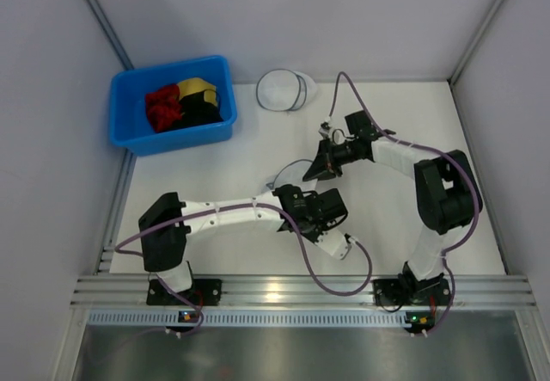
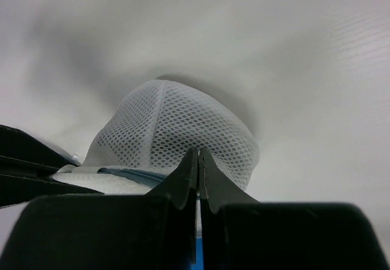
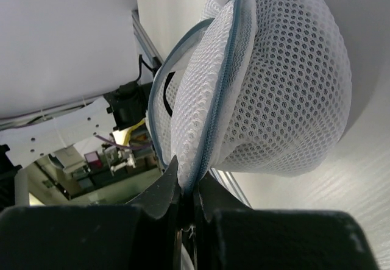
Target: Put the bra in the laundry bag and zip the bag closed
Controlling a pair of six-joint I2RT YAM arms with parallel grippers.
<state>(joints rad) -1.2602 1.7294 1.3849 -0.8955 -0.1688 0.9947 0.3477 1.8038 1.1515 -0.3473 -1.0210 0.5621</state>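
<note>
The laundry bag [image 3: 274, 81], a domed white mesh pouch with a blue-grey zip rim, is near the centre of the worktop [image 1: 215, 166]. The right fingers [image 3: 172, 188], at the bag's 3 o'clock in the overhead view, are clamped on that rim where the two halves meet. The left fingers [image 2: 190, 167], at its 5 o'clock, are pressed together with their tips against the mesh; whether they pinch any cannot be told. A thin black strap [image 3: 167, 99] shows in the gap between the halves; whether it is the bra's cannot be told. At the worktop's 10 o'clock a blue bin [image 1: 129, 140] holds a red garment [image 1: 161, 110] and a yellow-and-black garment [image 1: 196, 89]. At 12 o'clock lies another round mesh case [image 1: 279, 90].
</note>
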